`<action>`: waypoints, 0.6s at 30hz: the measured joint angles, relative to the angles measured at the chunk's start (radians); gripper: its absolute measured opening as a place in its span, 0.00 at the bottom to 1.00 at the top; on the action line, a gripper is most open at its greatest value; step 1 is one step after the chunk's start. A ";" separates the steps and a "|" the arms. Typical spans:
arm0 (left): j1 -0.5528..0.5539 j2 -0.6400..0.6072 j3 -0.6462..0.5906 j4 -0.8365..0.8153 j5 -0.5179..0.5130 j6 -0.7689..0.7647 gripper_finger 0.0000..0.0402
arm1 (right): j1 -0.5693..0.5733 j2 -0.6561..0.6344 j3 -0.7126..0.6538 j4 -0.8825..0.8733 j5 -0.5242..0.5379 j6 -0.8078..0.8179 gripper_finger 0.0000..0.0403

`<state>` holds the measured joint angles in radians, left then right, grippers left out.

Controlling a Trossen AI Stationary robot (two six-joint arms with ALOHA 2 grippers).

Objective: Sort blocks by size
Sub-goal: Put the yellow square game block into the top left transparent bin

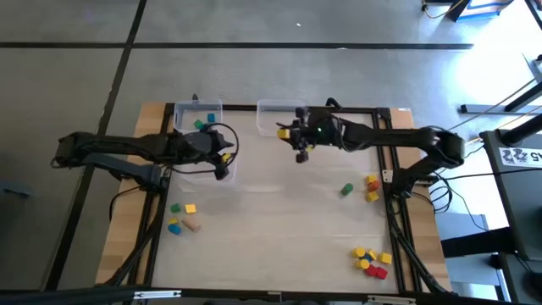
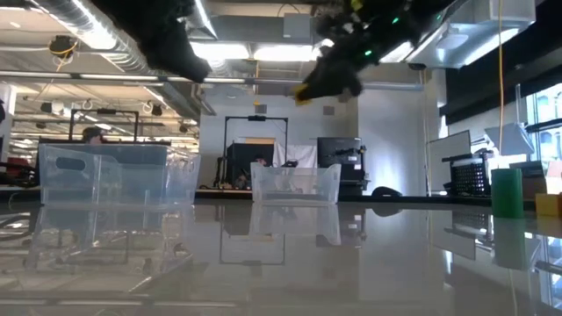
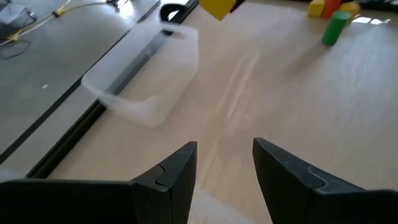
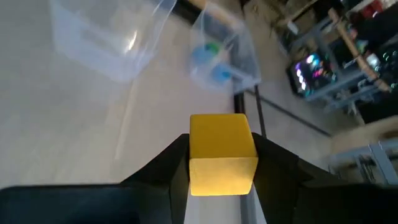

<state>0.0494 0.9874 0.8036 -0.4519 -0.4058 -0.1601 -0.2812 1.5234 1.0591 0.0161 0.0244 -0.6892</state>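
My right gripper (image 1: 292, 140) hangs above the table beside the middle clear bin (image 1: 278, 114), shut on a yellow block (image 4: 222, 152). The same block shows in the high view (image 1: 282, 133) and the low view (image 2: 303, 94). My left gripper (image 3: 224, 149) is open with nothing between its fingers, and stands over the near left clear bin (image 1: 203, 174). Loose blocks lie on the table: a left group (image 1: 182, 218), a green one (image 1: 346, 189), a yellow and red cluster (image 1: 373, 188) and a near right cluster (image 1: 373, 261). My right gripper pinches the yellow block by two opposite side faces (image 4: 193, 155) between its two fingers. The fingers come from the table's right side, slanting a little downward. The block is lifted clear of the table, well above it in the low view.
A far left bin (image 1: 199, 114) holds a blue block (image 1: 211, 118) and a green block (image 1: 199, 124). A black frame (image 1: 385, 161) runs along the table's sides. Bare tabletop lies in the middle between the two arms.
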 joint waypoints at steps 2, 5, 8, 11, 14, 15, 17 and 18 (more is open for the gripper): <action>0.000 -0.023 0.000 -0.051 -0.021 -0.033 0.39 | -0.023 0.046 0.021 0.062 -0.032 0.000 0.36; 0.000 -0.044 0.000 -0.133 -0.035 -0.081 0.39 | -0.046 0.120 0.077 0.132 -0.053 0.000 0.36; 0.000 -0.060 0.000 -0.202 -0.036 -0.141 0.39 | -0.062 0.208 0.161 0.157 -0.073 0.000 0.36; 0.000 -0.068 0.000 -0.269 -0.035 -0.200 0.39 | -0.068 0.300 0.266 0.153 -0.084 0.000 0.36; -0.003 -0.083 0.000 -0.295 -0.033 -0.252 0.39 | -0.068 0.395 0.384 0.153 -0.095 0.000 0.36; -0.007 -0.094 0.001 -0.291 -0.024 -0.257 0.39 | -0.068 0.428 0.423 0.155 -0.097 0.000 0.36; -0.018 -0.115 0.010 -0.296 -0.017 -0.255 0.39 | -0.068 0.491 0.502 0.152 -0.097 0.000 0.36; -0.025 -0.132 0.017 -0.297 -0.015 -0.251 0.39 | -0.068 0.523 0.543 0.151 -0.097 0.000 0.36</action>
<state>0.0246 0.8555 0.8202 -0.7484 -0.4212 -0.4116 -0.3487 2.0467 1.6017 0.1669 -0.0727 -0.6894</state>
